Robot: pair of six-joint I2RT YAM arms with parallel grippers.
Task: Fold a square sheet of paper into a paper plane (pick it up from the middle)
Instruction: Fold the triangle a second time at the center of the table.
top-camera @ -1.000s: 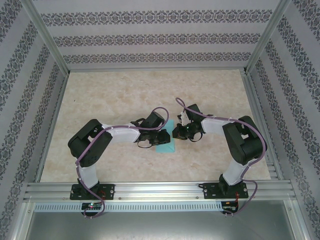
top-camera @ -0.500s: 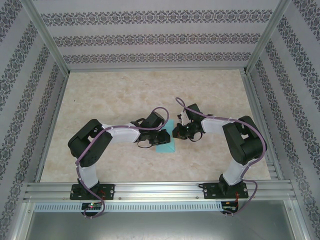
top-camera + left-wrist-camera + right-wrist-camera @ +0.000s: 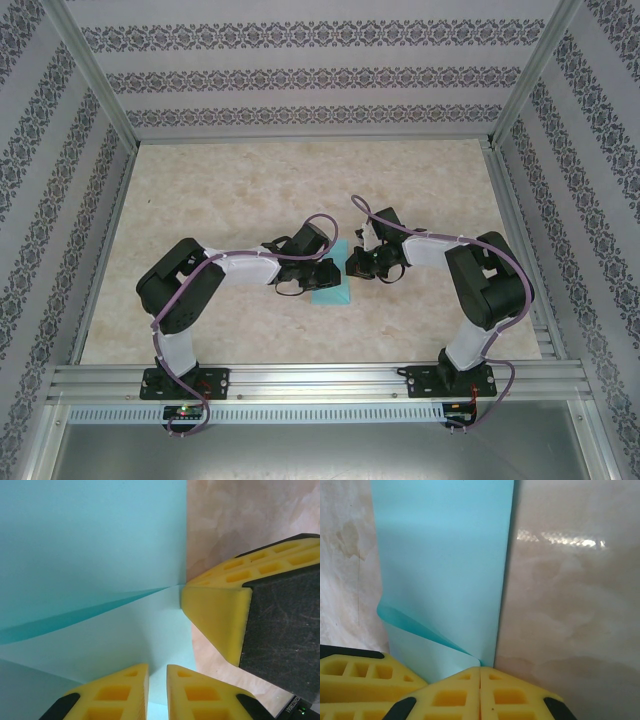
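- Half lifted the square sheet of paper [image 3: 440,555] with the right gripper [image 3: 480,672], jaws shut on its curled edge, likely to start a fold.
- Seemed to pin the sheet just beside with the left gripper [image 3: 157,669], to stop sliding; thin gap between those jaws, could not tell if clamped.
- Lay flat elsewhere, ahead of both jaws.

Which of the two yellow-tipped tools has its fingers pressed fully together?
The right tool: its fingers meet with no gap at the edge of the turquoise paper. On the left tool a slim gap shows.
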